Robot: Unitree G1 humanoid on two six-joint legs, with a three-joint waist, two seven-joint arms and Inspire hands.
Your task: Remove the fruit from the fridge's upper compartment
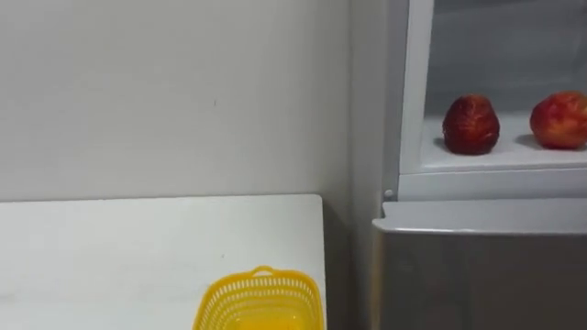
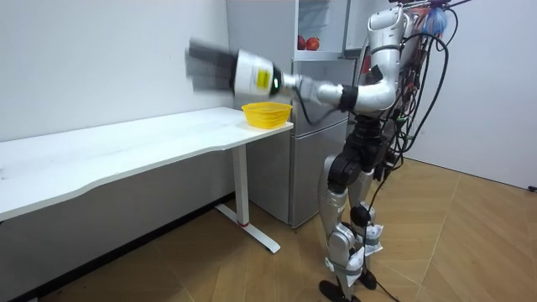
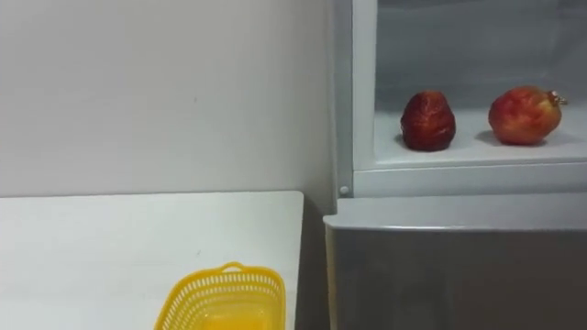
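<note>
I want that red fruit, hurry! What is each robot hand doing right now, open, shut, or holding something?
Left hand: stretched out to the side, too blurred to tell.
Right hand: cannot be told.

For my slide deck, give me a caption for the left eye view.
A dark red fruit and a lighter one on the upper fridge shelf; yellow basket on the table beside it.

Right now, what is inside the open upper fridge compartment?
Two red fruits sit apart on its white shelf: a darker fruit on the left, a lighter fruit on the right. What lies higher or farther right is cut off.
</note>
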